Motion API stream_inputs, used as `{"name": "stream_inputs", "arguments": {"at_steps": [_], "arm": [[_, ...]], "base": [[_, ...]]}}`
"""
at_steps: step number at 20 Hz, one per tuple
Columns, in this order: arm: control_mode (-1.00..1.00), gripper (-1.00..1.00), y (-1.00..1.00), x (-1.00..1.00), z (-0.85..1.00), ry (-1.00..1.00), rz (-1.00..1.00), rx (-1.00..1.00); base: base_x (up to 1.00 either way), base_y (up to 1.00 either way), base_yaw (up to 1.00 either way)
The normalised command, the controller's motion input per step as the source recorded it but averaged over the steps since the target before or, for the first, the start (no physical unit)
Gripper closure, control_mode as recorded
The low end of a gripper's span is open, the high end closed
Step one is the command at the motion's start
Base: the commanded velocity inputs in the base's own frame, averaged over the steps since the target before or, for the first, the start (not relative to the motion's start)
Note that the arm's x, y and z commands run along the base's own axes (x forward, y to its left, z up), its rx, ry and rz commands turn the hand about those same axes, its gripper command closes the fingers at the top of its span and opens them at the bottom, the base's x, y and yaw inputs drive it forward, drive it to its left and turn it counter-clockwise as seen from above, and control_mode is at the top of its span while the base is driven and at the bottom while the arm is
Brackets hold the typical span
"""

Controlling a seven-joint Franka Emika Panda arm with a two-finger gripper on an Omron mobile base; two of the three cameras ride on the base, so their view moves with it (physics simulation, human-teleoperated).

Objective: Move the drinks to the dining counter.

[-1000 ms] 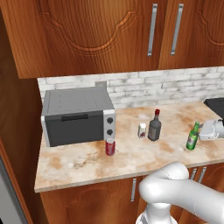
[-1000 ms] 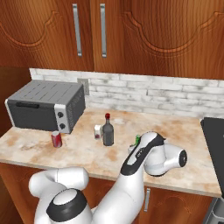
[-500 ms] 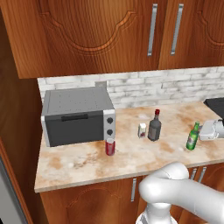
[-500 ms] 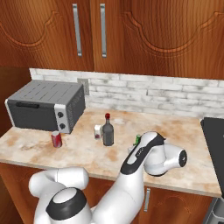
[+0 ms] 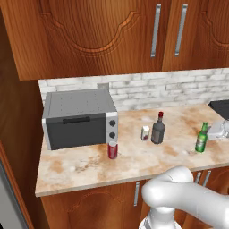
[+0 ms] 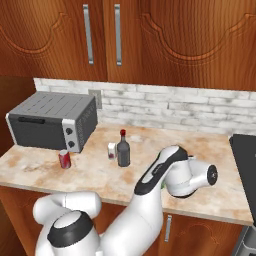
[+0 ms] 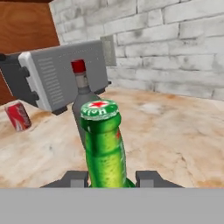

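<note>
Four drinks: all stand on the marbled table, only the green bottle moved a little yet.
Step in hand: grasping the green bottle (image 7: 104, 144), first of the lot.
Hand: the hand (image 7: 111, 179) has its fingers (image 7: 151, 178) pressed against the bottle's body, apparently pinching it, though the contact sits low in the hand view.
Others: dark bottle (image 5: 157, 129), white carton (image 5: 145, 133) just beside it, red can (image 5: 112, 150) by the toaster oven (image 5: 79, 117).
Next move: lift straight up to clear the neighbours, then carry it to the dining counter.

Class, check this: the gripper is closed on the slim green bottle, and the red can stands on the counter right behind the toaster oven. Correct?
Not quite. The gripper does clamp the green bottle, but the red can stands in front of the toaster oven, near its knobs, as the left base view shows.
</note>
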Motion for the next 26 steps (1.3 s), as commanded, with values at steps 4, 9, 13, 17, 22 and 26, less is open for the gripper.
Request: {"name": "stream_inputs", "arguments": {"at_steps": [4,9,13,17,22,26], "arm": [[-1.0,1.0,-0.26,-0.46,0.29,0.0,-0.08,0.0],[-1.0,1.0,-0.03,-0.37,0.57,-0.05,-0.07,0.0],[-1.0,1.0,0.01,-0.29,0.63,-0.06,-0.03,0.0],[-1.0,1.0,0.11,-0.28,0.27,-0.11,0.0,0.0],[-1.0,1.0,0.0,0.0,0.0,0.0,0.0,0.0],[1.0,1.0,0.0,0.0,0.0,0.0,0.0,0.0]], "base": [[0.0,0.0,0.0],[0.0,0.0,0.0],[0.0,0.0,0.0],[0.0,0.0,0.0],[0.0,0.0,0.0],[0.0,0.0,0.0]]}}
